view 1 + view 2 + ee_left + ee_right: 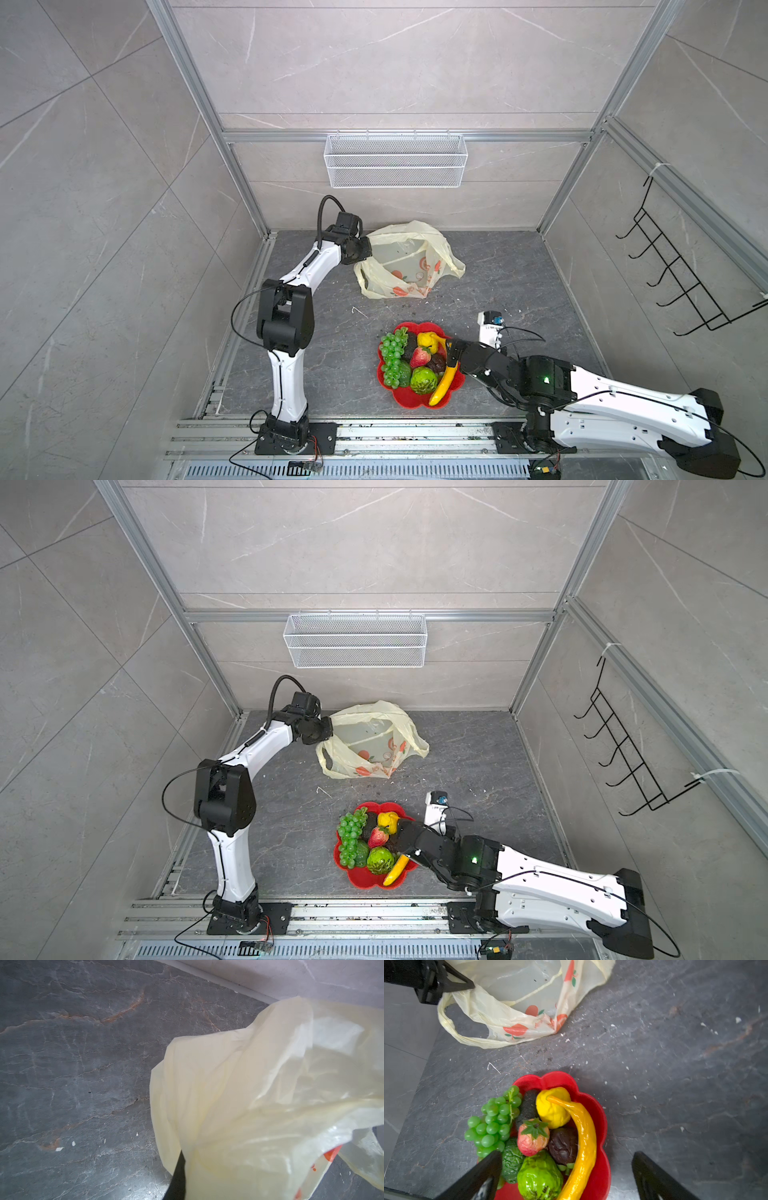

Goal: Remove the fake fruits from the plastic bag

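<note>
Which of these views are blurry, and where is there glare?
Left wrist view: the plastic bag, close up, is soft and blurred. Right wrist view: sharp, bright glints on the banana. Both top views: even light, crisp.

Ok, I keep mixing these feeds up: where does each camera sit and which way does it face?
Top view: high above, looking down at the table; both arms, left gripper shut on the plastic bag, right gripper open over the red plate.
Top view: same head and direction, same plastic bag, arms.
Left wrist: left arm, facing plastic bag and table; one finger shows.
Right wrist: right arm, facing the fake fruits; both fingers show.
Shared: right wrist and top views show the left gripper.
</note>
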Motion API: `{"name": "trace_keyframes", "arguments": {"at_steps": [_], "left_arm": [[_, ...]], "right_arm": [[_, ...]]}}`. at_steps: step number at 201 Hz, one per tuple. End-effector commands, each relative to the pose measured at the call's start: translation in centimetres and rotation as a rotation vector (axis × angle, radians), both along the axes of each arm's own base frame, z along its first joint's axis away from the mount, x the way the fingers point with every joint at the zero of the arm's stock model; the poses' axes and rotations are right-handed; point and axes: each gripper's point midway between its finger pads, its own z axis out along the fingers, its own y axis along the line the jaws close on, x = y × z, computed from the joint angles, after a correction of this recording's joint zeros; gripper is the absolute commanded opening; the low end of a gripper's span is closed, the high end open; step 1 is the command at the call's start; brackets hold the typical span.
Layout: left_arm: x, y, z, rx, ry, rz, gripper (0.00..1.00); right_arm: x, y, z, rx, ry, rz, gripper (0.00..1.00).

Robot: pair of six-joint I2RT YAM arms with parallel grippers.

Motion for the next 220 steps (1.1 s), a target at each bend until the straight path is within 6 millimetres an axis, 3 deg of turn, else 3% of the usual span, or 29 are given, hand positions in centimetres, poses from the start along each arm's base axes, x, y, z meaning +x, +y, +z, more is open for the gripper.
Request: {"name": "trace_keyframes", "arguments": {"at_steps": [1, 18, 40, 76, 111, 131, 176, 220], "left_arm": [[0.0, -0.4, 0.6, 0.051, 0.028, -0.044, 0.15], [0.2, -1.1, 1.2, 0.060, 0.027, -0.063, 0.28], [-0.1, -1.6, 2.7, 0.081, 0.012, -0.078, 0.57], [-1.3, -0.4, 6.3, 0.122, -0.010, -0.043, 0.79], [-4.3, 1.6, 10.0, 0.134, -0.052, 0.016, 0.85], [-6.7, 2.7, 10.8, 0.100, -0.099, 0.056, 0.87], [-11.8, 5.8, 9.1, 0.096, -0.136, 0.149, 0.91], [-14.6, 8.4, 7.8, 0.112, -0.155, 0.214, 0.92]], "right_arm": [[-0.9, -0.4, -2.2, 0.144, 0.086, -0.100, 1.00], [-1.3, 0.0, -3.3, 0.195, 0.123, -0.109, 1.00], [-1.8, 0.5, -4.3, 0.236, 0.161, -0.125, 1.00], [-2.7, 2.3, -5.3, 0.344, 0.196, -0.125, 1.00], [-3.7, 3.0, -7.3, 0.398, 0.246, -0.169, 1.00], [-4.1, 3.2, -7.8, 0.411, 0.261, -0.189, 1.00], [-5.0, 4.7, -9.7, 0.456, 0.325, -0.204, 1.00], [-4.8, 5.2, -9.5, 0.472, 0.314, -0.204, 1.00]]}}
